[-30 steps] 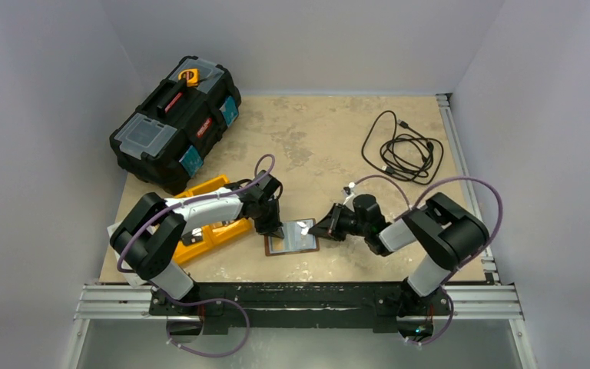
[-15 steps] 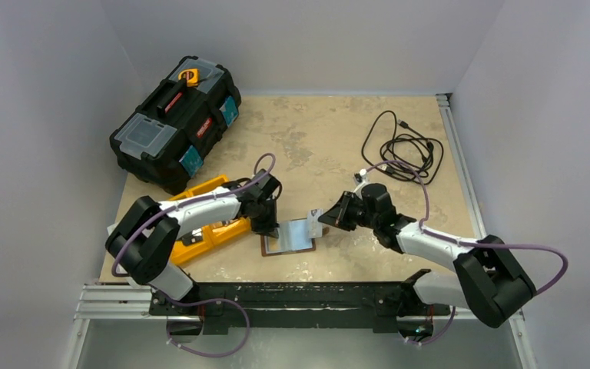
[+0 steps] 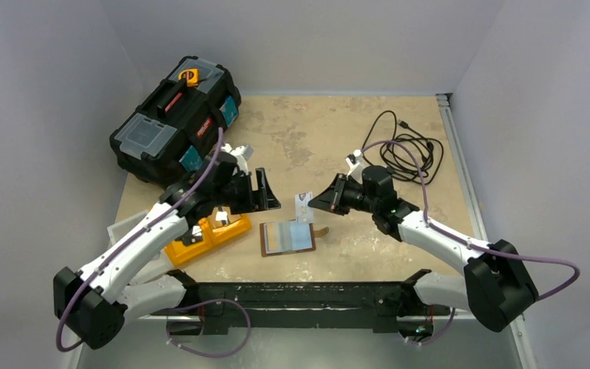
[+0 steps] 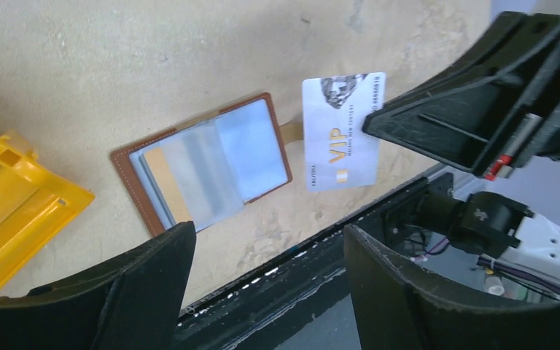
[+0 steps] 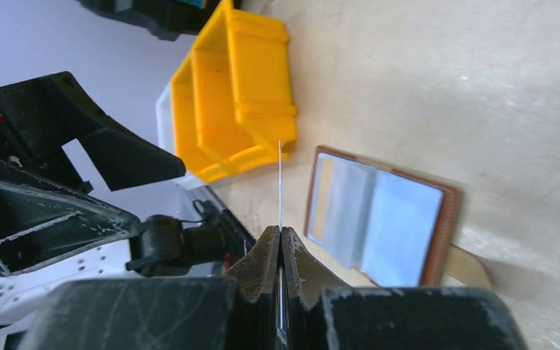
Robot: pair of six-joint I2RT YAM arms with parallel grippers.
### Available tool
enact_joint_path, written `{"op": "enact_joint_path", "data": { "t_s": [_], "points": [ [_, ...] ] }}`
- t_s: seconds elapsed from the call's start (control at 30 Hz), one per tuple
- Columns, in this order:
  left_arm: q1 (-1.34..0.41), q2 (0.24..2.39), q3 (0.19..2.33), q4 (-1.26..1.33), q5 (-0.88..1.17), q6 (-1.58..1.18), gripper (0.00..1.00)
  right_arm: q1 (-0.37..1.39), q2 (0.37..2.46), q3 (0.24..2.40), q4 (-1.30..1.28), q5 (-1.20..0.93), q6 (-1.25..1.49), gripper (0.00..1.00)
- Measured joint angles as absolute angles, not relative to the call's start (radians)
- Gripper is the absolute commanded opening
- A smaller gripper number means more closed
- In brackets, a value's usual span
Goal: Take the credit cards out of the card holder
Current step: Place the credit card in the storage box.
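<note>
Two arms reach out from the near edge of the mottled beige counter [image 3: 315,131]. In the top view, with the far wall at twelve o'clock, the small brown leather card holder [image 3: 288,238] [image 4: 204,164] [image 5: 379,215] lies nearest them, at about six o'clock from the counter's middle. It is open and flat, its pale grey-blue sleeves face up, and its snap tab sticks out at three o'clock. A tan strip shows under the clear sleeves on one side.

At nine o'clock of the card holder, and apart from it, sits an orange plastic tray [image 3: 207,231] [image 4: 14,211] [image 5: 237,95]. The left end effector [image 3: 265,191] [image 4: 268,240] hovers at about eleven o'clock of the card holder, its fingers spread wide with nothing between them. The right end effector [image 3: 319,204] [image 5: 280,237] [image 4: 372,120] hangs at about one o'clock, pinched tight on a white plastic card [image 3: 303,206] [image 4: 341,131] [image 5: 280,182] printed VIP. That card is raised above the counter, clear of the card holder, and lies between the two end effectors. The right wrist view sees it edge-on as a thin line.

Farther back, a coiled black cable [image 3: 403,146] lies at two o'clock. A black plastic toolbox [image 3: 177,123] with teal latches stands at ten o'clock.
</note>
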State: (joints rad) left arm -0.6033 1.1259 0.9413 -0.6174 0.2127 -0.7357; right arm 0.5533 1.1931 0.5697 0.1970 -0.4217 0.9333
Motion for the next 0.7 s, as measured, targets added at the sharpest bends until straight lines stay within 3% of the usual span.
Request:
{"op": "enact_joint_path", "data": {
  "t_s": [0.37,0.7],
  "points": [
    [-0.504,0.985,0.853,-0.504,0.505,-0.722,0.72,0.556,1.274,0.609,0.460,-0.656,1.114,0.00],
    [-0.490,0.989,0.815,-0.340,0.667,-0.794,0.53,0.596,1.279,0.610,0.626,-0.729,1.224,0.00]
  ]
}}
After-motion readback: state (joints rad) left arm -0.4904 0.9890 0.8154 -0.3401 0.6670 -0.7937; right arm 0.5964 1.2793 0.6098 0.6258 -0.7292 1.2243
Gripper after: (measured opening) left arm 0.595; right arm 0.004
